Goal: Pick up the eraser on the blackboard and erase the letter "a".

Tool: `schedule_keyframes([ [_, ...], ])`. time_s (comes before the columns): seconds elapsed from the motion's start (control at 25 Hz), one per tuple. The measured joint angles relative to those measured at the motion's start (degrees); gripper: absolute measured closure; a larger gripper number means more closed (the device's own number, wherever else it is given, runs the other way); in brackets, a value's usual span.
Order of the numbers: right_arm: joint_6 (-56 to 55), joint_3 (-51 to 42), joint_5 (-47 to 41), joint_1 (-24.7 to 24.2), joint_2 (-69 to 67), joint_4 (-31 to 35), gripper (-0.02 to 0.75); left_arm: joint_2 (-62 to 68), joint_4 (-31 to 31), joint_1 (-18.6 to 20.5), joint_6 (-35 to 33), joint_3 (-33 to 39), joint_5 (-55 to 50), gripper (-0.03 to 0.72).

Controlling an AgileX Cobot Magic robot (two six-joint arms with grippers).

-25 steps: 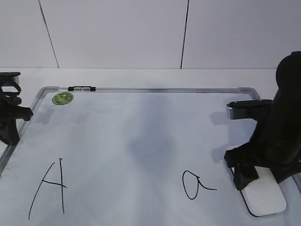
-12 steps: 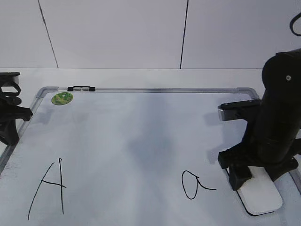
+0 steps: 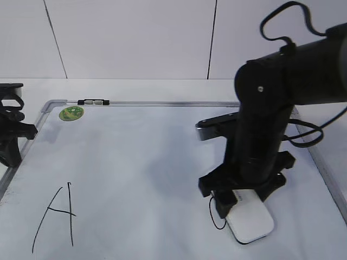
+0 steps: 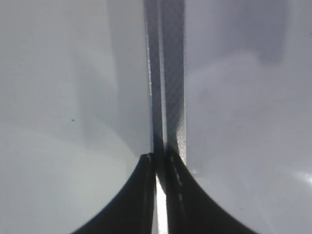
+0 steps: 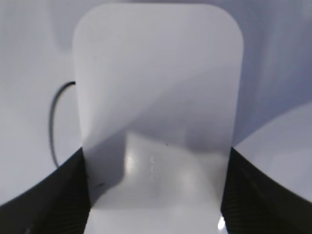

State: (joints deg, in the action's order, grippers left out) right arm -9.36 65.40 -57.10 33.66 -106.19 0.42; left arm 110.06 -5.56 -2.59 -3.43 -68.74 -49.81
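Observation:
The blackboard [image 3: 135,157] is a white dry-erase board with a silver frame, lying flat. My right gripper [image 3: 238,203] is shut on the white eraser [image 3: 250,222], which rests flat on the board; it fills the right wrist view [image 5: 156,97] between the black fingers. The eraser covers most of the letter "a"; only a thin black arc of its loop [image 3: 212,214] shows at the eraser's left edge, also seen in the right wrist view [image 5: 52,126]. My left gripper [image 3: 11,146] is shut and empty at the board's left edge, its tips over the frame [image 4: 158,163].
A capital "A" [image 3: 57,216] is drawn at the board's lower left. A green round sticker [image 3: 71,113] sits at the far left corner, with a black clip [image 3: 93,101] on the top frame. A pale wall stands behind the table.
My right arm has slid the eraser leftward across the board from the right edge onto the letter "a", hiding most of it. The left arm has not moved.

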Motion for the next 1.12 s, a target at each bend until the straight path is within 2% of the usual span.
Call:
schedule_keyframes([
  [0.32,0.0,9.79,-3.37,10.69,-5.59,0.0,0.203,0.0,0.0,0.0,0.0,0.0,0.0,0.671],
  [0.68,-1.62,11.72,-4.6,12.13,-6.59,-2.6,0.203,0.0,0.0,0.0,0.0,0.0,0.0,0.671],
  [0.88,-2.18,11.72,-4.79,9.15,-6.61,-1.52,0.203,0.05,0.0,0.0,0.0,0.0,0.0,0.671],
  [1.12,-2.64,12.0,-3.3,-2.13,-6.71,-2.89,0.203,0.05,-0.1,0.0,0.0,0.0,0.0,0.671],
])
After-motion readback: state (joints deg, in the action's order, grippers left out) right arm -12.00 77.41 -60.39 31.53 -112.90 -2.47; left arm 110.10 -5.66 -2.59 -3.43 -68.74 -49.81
